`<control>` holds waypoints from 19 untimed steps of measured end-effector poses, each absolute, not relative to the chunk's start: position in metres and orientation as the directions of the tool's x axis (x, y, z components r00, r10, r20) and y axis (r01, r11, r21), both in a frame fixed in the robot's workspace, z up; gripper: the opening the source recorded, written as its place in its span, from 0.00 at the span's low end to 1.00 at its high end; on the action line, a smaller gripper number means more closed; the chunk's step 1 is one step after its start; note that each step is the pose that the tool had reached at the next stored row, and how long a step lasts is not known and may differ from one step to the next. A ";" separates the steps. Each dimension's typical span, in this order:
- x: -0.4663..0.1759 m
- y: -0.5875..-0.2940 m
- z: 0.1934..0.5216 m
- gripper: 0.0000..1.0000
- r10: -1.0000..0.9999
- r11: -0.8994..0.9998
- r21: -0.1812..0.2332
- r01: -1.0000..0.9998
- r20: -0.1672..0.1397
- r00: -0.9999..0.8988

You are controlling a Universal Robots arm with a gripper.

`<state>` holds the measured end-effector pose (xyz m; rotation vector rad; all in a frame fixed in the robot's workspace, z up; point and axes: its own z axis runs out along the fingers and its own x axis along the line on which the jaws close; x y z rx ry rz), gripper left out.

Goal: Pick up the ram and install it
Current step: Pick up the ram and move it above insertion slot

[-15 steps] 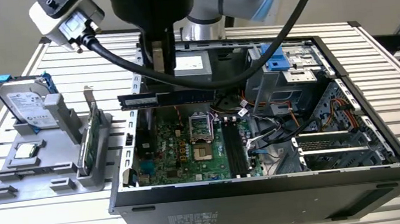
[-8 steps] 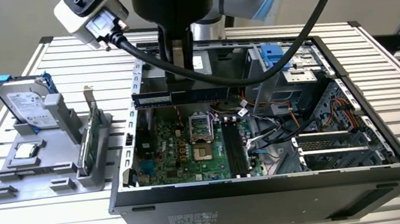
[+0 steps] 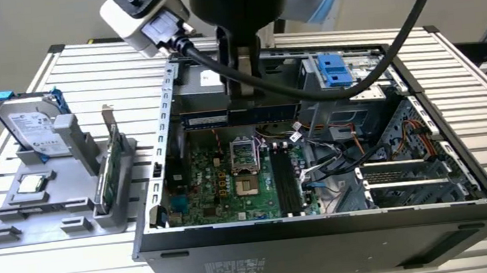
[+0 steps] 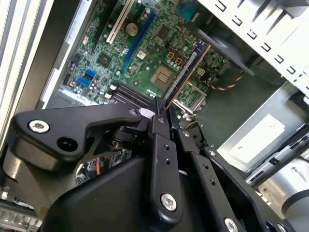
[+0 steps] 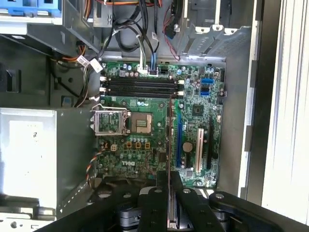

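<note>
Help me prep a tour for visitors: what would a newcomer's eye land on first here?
The open computer case with its green motherboard dominates the middle of the exterior view. Above it, the tool is shut on the ram, held over the board. At the exterior view's left, a hard drive in blue rails stands in a grey holder.

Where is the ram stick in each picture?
Exterior view: the ram is a long dark strip held by the gripper over the open computer case.
Second wrist view: the ram pokes out edge-on from the gripper, beside the CPU socket.
First wrist view: the ram is a thin line over the motherboard.
Shared landmark: the square CPU socket.
</note>
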<state>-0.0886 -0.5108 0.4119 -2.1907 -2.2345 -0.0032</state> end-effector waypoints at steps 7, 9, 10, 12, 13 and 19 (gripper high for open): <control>-0.070 -0.511 0.412 0.00 1.000 0.020 -0.007 1.000 0.010 -0.020; -0.065 -0.511 0.412 0.00 1.000 0.020 -0.007 1.000 0.010 -0.020; -0.063 -0.511 0.412 0.00 1.000 0.020 -0.007 1.000 0.010 -0.020; -0.058 -0.511 0.412 0.00 1.000 0.020 -0.007 1.000 0.010 -0.020; -0.055 -0.511 0.412 0.00 1.000 0.020 -0.007 1.000 0.010 -0.020; -0.039 -0.511 0.412 0.00 1.000 0.020 -0.007 1.000 0.010 -0.020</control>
